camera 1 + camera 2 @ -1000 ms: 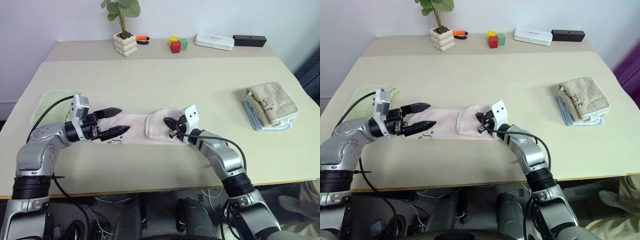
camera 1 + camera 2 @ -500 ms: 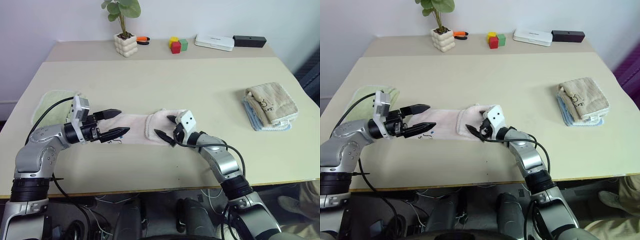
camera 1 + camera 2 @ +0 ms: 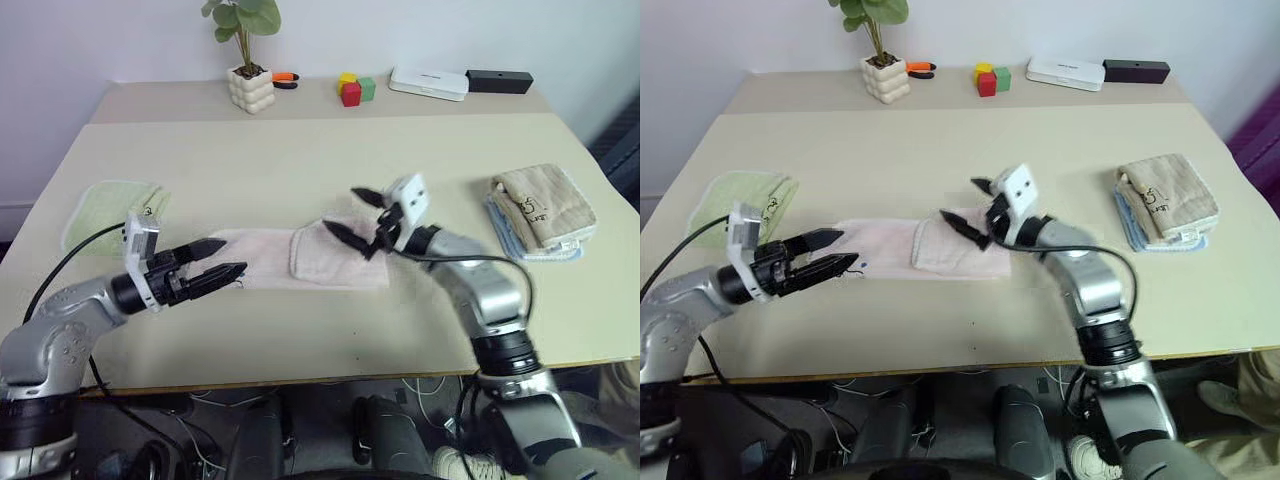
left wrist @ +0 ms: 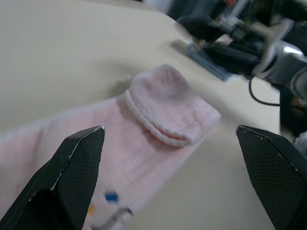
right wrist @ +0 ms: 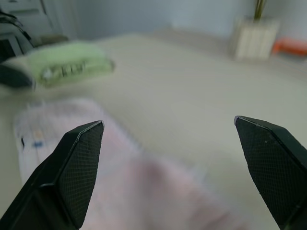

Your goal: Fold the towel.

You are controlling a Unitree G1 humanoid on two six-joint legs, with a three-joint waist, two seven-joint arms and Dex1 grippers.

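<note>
Now that the right end effector [image 3: 360, 222] has released the folded end and lifted clear, the towel [image 3: 300, 257] lies half-folded on the table [image 3: 300, 160]; the left end effector [image 3: 222, 270] hovers released nearby.

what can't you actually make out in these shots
- The towel's small dark mark: the left gripper partly covers it in the left eye view; cut off by the edge in the left wrist view.
- The blue cloth under the beige towel: just an edge shows, the beige towel covers it.
- The pink towel in the right wrist view: blurred, its fold line unreadable.
- The orange thing behind the plant pot: too small and half hidden.
</note>
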